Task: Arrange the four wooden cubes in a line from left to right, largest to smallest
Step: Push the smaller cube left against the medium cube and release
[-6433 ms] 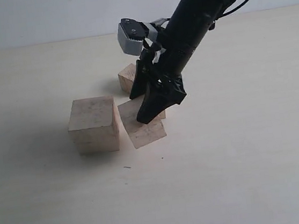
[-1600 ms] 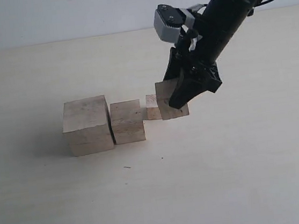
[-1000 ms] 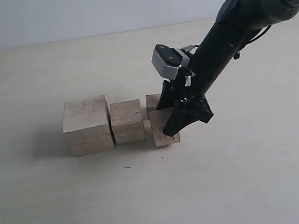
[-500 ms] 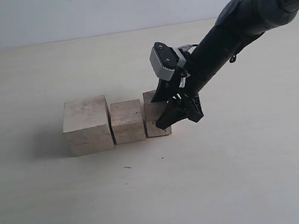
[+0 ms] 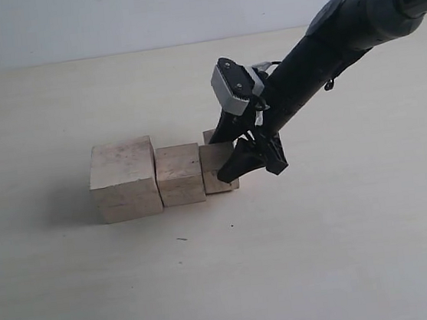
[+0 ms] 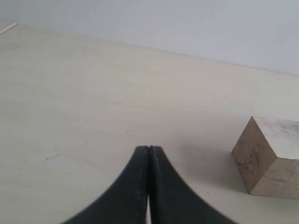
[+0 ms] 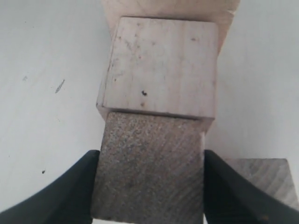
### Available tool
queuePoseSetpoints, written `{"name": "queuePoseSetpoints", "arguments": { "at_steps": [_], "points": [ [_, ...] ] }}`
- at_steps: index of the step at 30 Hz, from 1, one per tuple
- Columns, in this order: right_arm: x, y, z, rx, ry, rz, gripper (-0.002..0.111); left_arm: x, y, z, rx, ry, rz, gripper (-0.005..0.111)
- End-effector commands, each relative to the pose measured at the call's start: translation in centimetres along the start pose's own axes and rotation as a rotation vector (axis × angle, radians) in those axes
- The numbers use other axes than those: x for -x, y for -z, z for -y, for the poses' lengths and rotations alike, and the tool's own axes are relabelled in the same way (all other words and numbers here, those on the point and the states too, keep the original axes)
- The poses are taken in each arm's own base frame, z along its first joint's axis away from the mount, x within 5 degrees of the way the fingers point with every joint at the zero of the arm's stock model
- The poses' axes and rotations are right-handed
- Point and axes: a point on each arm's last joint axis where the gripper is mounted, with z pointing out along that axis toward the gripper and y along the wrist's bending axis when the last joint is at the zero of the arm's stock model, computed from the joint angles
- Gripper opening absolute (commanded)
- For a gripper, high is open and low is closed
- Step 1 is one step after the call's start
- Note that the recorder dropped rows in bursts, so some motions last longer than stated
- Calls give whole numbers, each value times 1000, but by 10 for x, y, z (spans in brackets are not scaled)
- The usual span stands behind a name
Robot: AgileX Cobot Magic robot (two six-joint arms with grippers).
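Right gripper point(image 5: 227, 158) is clamping the third cube point(image 5: 216, 167) between its two black fingers point(image 7: 70, 191), one on each side face, as the right wrist view point(image 7: 149, 186) is showing plainly. That third cube point(image 7: 149, 172) is sitting low at the pale table point(image 5: 212, 284), its near face touching the second cube point(image 5: 180, 174); whether its underside is resting on the surface I cannot tell. The second cube point(image 7: 161, 65) is in turn standing against the largest cube point(image 5: 125, 179), so three of the four wooden cubes are forming a descending row from left to right. The smallest cube point(image 5: 209, 136) is lying just behind the third one, mostly hidden in the exterior view, and is peeking out beside a finger in the right wrist view point(image 7: 261, 179).

Left gripper point(image 6: 148, 148) is hanging above bare table with its jaws pressed together on nothing, the largest cube point(image 6: 271, 156) standing well off to one side of it.

Compared with half a second ago, the held cube is sitting tighter against the second cube, the narrow gap between them having closed. A second ago it was standing forward of the row and slightly skewed; before that it was being carried in the air to the right of the smallest cube.
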Motion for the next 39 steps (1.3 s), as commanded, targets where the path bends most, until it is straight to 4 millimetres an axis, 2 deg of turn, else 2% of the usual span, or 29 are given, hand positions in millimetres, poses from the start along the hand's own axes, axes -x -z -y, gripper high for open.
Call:
{"name": "queuePoseSetpoints", "arguments": {
  "at_steps": [1,6,18,22,28,31,34,39],
  "points": [
    [3,-11,-4,32,2,19,0,0,0,0,-8,7,9,0],
    [-3,-19,-4,53,-15,16,0,0,0,0,-8,7,9,0],
    [-1,-20,-2,24,-46,41,3,0,0,0,-8,7,9,0],
    [-1,-20,-2,25,-71,41,17,0,0,0,-8,7,9,0],
    [3,-18,-3,34,-72,59,51,0,0,0,-8,7,9,0],
    [9,-13,-2,17,-76,79,63,0,0,0,-8,7,9,0],
    [15,-7,-3,5,-96,85,68,0,0,0,-8,7,9,0],
    [25,4,-4,-15,-97,91,68,0,0,0,-8,7,9,0]
  ]
}}
